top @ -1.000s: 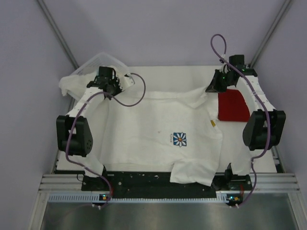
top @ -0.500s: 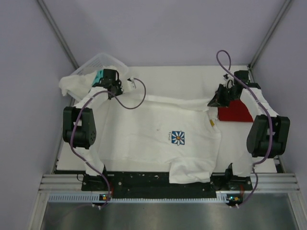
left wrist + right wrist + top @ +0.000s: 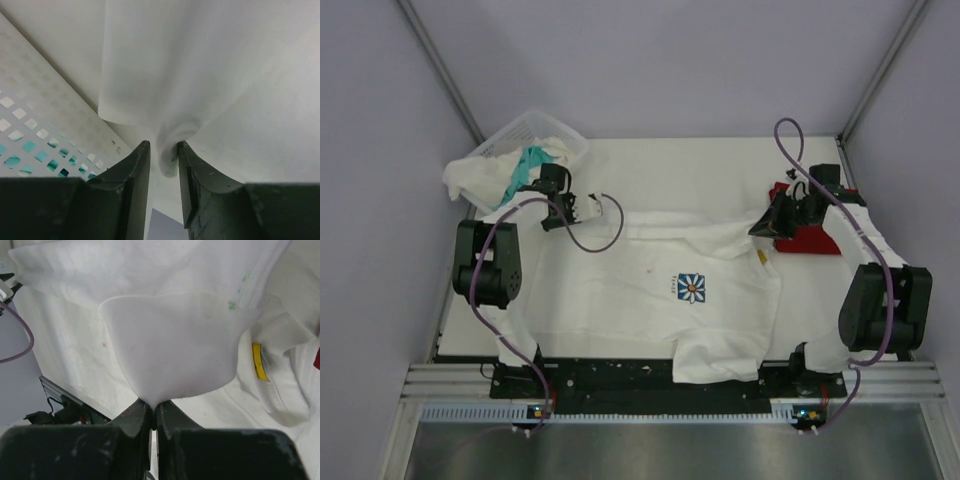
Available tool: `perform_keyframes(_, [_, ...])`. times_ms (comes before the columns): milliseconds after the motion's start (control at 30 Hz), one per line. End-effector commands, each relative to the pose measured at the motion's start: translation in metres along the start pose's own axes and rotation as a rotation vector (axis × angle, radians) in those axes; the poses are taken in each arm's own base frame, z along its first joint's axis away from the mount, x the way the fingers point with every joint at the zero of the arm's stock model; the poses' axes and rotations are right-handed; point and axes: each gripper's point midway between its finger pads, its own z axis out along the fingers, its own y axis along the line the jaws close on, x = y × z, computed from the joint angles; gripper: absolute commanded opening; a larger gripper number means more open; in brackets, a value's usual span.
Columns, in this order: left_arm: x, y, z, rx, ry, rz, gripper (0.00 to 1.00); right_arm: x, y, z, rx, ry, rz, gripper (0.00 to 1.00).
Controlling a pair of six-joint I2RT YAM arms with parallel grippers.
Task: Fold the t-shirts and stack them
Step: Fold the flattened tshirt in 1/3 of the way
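Observation:
A white t-shirt [image 3: 650,300] with a small blue flower square [image 3: 692,288] lies spread on the table. Its far edge is lifted and pulled toward the front. My left gripper [image 3: 570,208] is opening at the far left corner of this shirt; in the left wrist view [image 3: 161,147] a fold of the white cloth [image 3: 200,75] is between the fingers. My right gripper [image 3: 765,225] is shut on the far right corner, and in the right wrist view [image 3: 153,405] the cloth [image 3: 170,340] hangs from its tips. A red t-shirt [image 3: 812,240] lies folded at the right, partly under the right arm.
A white lattice basket [image 3: 542,128] stands at the far left corner and holds a white cloth [image 3: 470,178] and a teal cloth [image 3: 528,165]. Its wall shows in the left wrist view [image 3: 30,125]. A yellow tag [image 3: 762,257] sits on the shirt's right side.
Both grippers have moved toward the front of the table, drawing the shirt's far edge with them. The teal cloth in the basket has come into view.

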Motion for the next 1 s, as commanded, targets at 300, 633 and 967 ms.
perform_keyframes(300, [-0.072,0.024,-0.071,-0.059,-0.261,-0.016,0.67,-0.059,-0.003,0.057,-0.017,-0.029,0.041,0.0])
perform_keyframes(633, [-0.279,-0.085,-0.145,0.101,-0.698,0.281,0.57,-0.074,-0.024,0.087,0.031,-0.029,0.116,0.0])
perform_keyframes(967, [-0.404,-0.12,-0.102,0.158,-0.815,0.277,0.59,-0.059,-0.029,0.101,0.042,-0.008,0.118,0.0])
